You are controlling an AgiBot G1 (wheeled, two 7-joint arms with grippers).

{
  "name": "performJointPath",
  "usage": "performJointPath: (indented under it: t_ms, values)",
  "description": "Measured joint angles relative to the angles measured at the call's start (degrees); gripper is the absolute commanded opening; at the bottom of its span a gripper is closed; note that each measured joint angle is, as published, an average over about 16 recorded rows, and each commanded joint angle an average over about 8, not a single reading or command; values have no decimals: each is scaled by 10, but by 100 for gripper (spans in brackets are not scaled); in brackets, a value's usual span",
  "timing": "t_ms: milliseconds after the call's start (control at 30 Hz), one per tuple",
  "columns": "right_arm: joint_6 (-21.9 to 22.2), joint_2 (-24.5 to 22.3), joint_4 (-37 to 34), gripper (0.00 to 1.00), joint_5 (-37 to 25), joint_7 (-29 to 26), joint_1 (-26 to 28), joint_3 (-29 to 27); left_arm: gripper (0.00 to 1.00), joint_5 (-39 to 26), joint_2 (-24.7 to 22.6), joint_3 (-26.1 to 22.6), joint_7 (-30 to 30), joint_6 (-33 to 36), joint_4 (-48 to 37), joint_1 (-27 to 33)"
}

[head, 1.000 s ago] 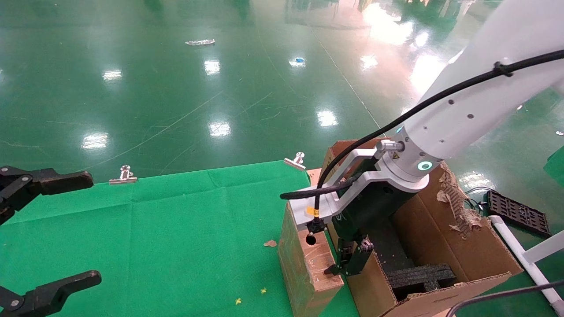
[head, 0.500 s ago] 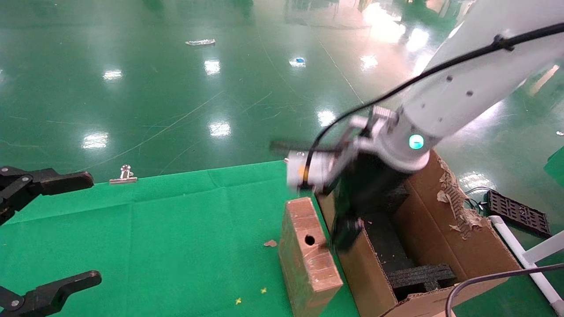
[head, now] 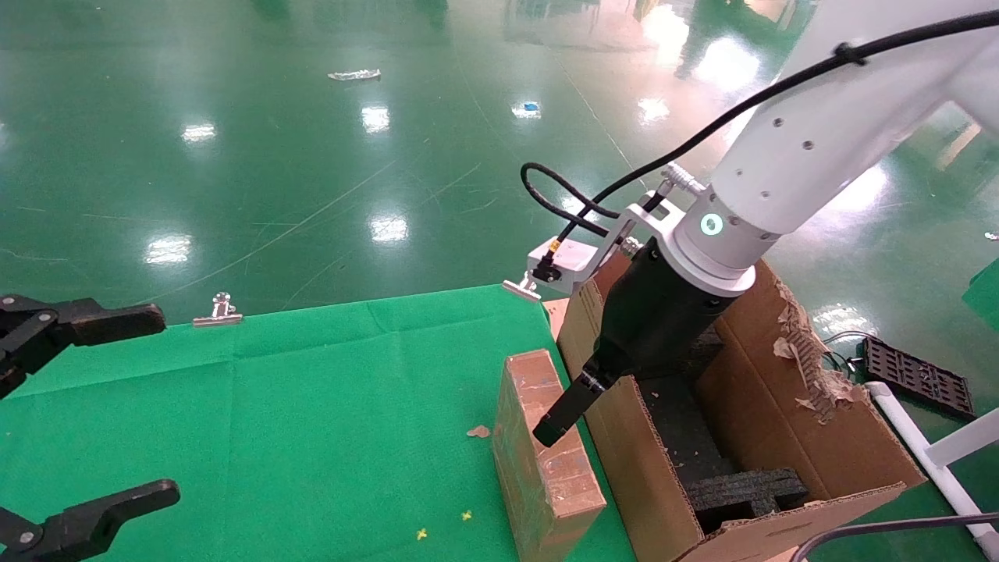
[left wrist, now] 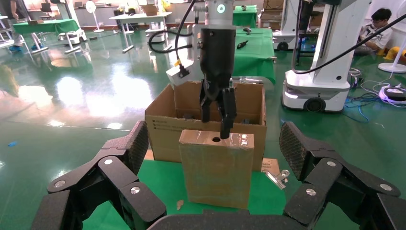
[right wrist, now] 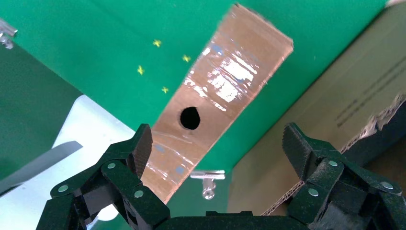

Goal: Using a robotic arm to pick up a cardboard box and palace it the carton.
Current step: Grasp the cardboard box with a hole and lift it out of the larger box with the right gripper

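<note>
Directly under right tool (fingers spread) — cardboard box, ungrasped.

Bright overhead light, glare patches on glossy floor; frames sharp, shadows soft.

Access around the cardboard box: its right face stands just beside the carton wall, leaving little finger room; the green cloth to its left lies open; the right gripper hangs spread above its top
</note>
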State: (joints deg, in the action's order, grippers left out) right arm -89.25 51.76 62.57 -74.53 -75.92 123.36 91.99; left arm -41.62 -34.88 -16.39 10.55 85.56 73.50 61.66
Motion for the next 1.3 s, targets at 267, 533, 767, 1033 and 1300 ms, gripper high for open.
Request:
performJointPath:
  t_ms: [267,533,767,1033,1300]
  values:
    - [1,30,-45,100,9,-20,-19,20,100,0,0,0,0,0,0,0]
    - [4,48,-61,23,6,-25,-32,36,97,0,0,-1,0,0,0,0]
    - [8,53,-53,0,-2,-32,-35,47,21,1,0,-1,0,0,0,0]
    - [14,50,-39,0,-8,-40,-36,54,0,1,0,-1,-1,-1,0,0]
    - [21,43,-29,0,-11,-43,-37,57,0,1,1,-2,-1,-1,0,0]
